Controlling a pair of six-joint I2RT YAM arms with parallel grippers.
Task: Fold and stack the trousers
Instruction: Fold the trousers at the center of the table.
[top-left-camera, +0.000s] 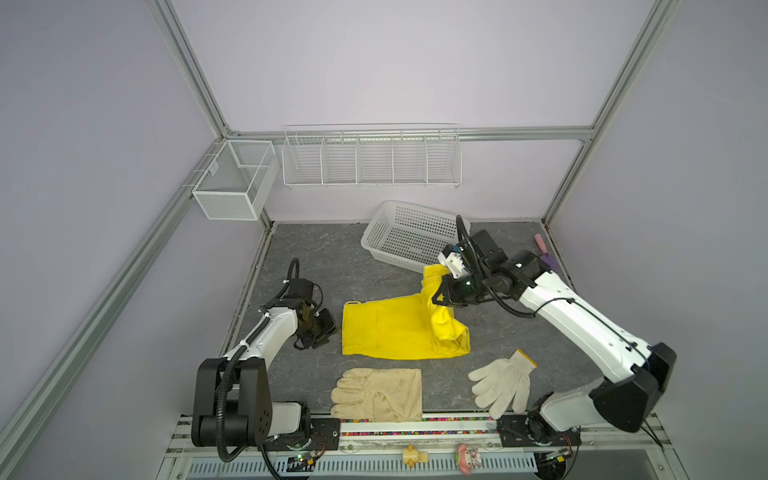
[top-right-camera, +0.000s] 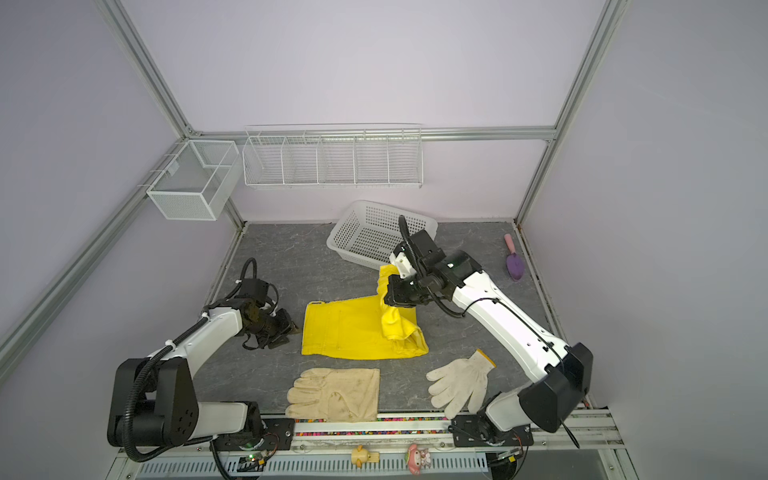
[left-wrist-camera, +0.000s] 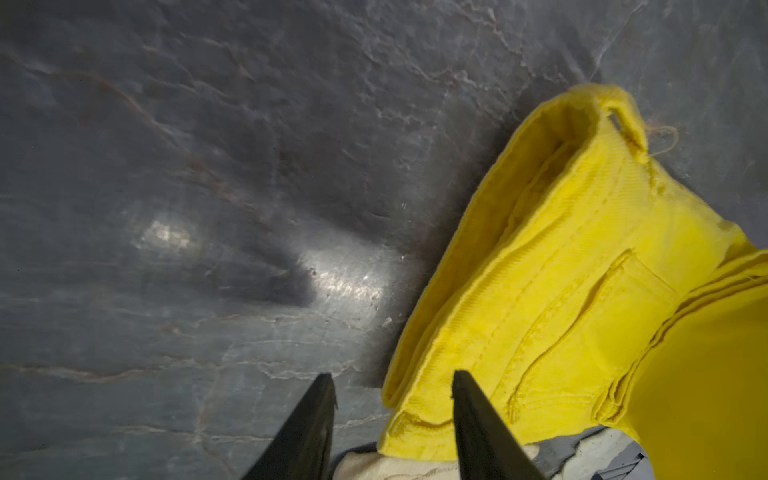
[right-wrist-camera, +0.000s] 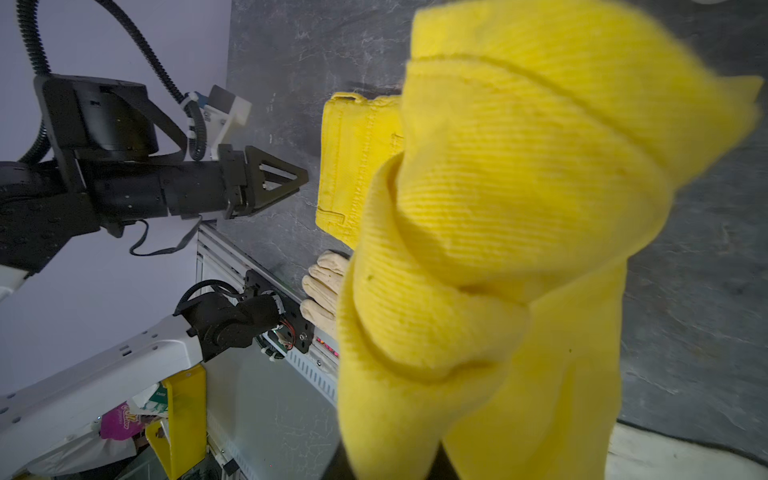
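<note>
The yellow trousers (top-left-camera: 386, 332) (top-right-camera: 345, 332) lie partly folded on the grey mat, waistband toward the left arm. My right gripper (top-left-camera: 438, 298) (top-right-camera: 388, 296) is shut on the leg ends and holds them lifted above the far right part of the pair. In the right wrist view the bunched yellow cloth (right-wrist-camera: 519, 208) hides the jaws. My left gripper (top-left-camera: 332, 328) (left-wrist-camera: 392, 374) stands low at the waistband's left edge, open. The waistband lies just right of its fingers, with no finger over the cloth.
A cream leather glove (top-left-camera: 378, 395) and a white knitted glove (top-left-camera: 503, 382) lie near the front edge. A white plastic basket (top-left-camera: 376, 232) leans at the back. A wire rack (top-left-camera: 370, 162) and mesh box (top-left-camera: 232, 183) hang on the walls. A purple scoop (top-right-camera: 514, 264) lies far right.
</note>
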